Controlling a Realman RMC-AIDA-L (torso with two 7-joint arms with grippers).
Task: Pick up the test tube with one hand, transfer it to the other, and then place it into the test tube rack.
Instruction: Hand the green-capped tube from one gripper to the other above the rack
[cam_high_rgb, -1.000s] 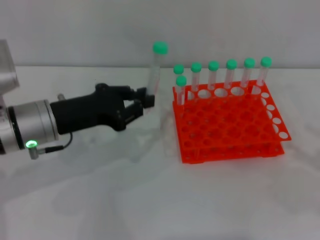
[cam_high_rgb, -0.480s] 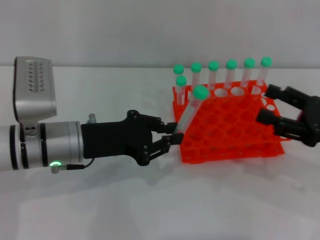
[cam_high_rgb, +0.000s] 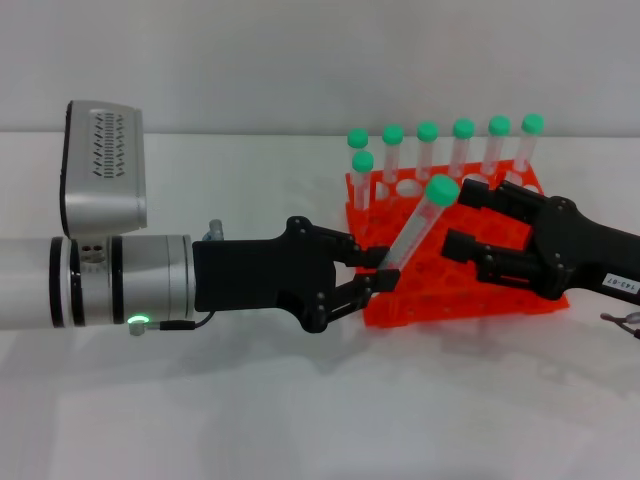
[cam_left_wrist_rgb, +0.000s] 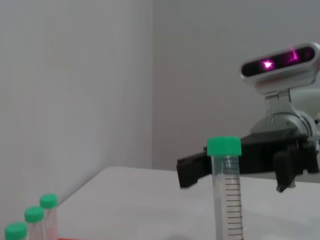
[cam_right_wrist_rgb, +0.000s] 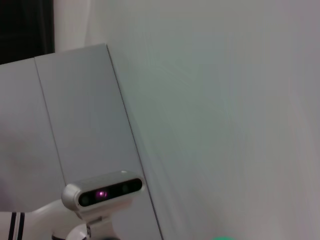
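Above the white table (cam_high_rgb: 300, 420), the left black gripper (cam_high_rgb: 372, 281) on its silver-grey forearm pinches the lower end of a slim clear green-capped test tube (cam_high_rgb: 416, 228), tilted before the orange-red plastic rack (cam_high_rgb: 455, 300), while the right black gripper (cam_high_rgb: 462, 222) reaches in, fingers spread wide, beside the cap.

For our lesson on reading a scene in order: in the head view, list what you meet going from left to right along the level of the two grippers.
Silver-grey forearm → left gripper → test tube, held tilted at its lower end → right gripper, open beside the tube's cap → black forearm with white label. The orange-red rack lies behind the middle ones.
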